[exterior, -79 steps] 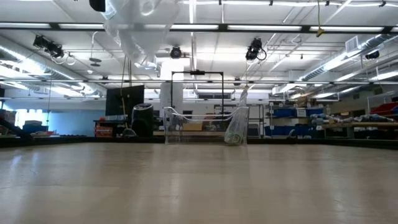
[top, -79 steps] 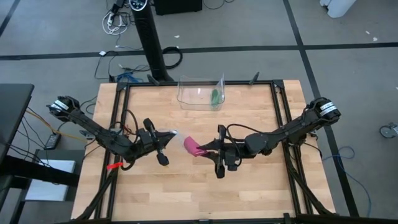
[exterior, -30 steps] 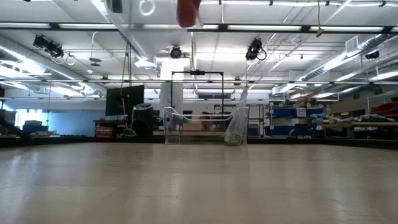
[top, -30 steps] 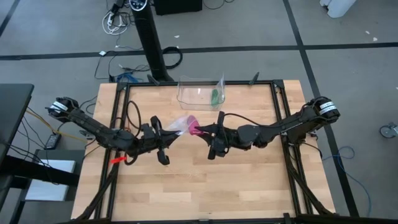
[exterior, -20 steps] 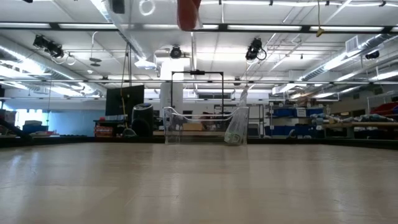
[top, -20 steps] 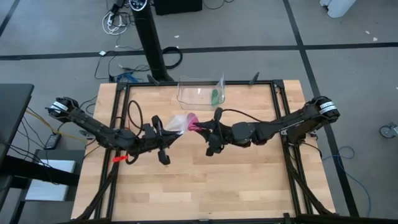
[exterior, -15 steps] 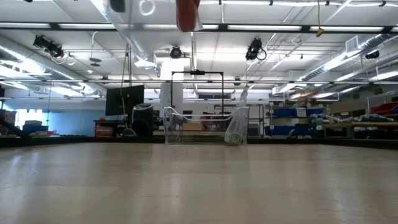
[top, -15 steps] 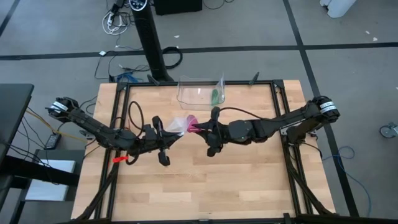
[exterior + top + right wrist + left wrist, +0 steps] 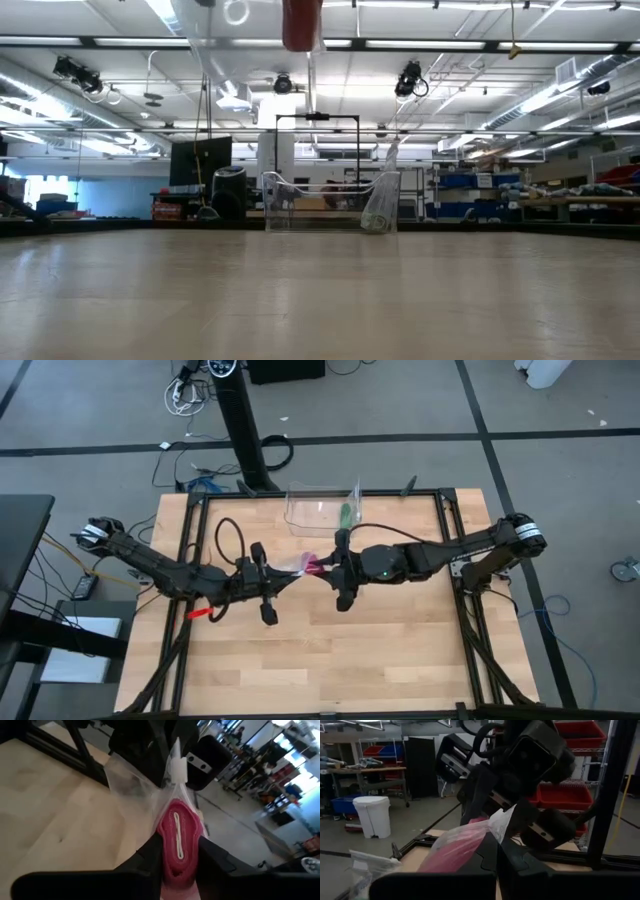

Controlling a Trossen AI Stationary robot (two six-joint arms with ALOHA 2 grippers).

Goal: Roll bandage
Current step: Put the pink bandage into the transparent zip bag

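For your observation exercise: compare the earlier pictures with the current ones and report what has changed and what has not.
The right gripper carried the pink bandage roll toward the table's far edge and into the clear bag held by the left gripper, which edged right to meet it. The clear container at the table's far edge stayed put.

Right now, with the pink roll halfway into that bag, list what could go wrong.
1. The right gripper pinches the bandage only at its end; as its fingers ease apart, the roll could drop out before it is fully inside the clear bag.
2. The left gripper, shut on the bag's thin film, could let it slip, closing the mouth.
3. Both are held above the table, so a fall may unroll it.
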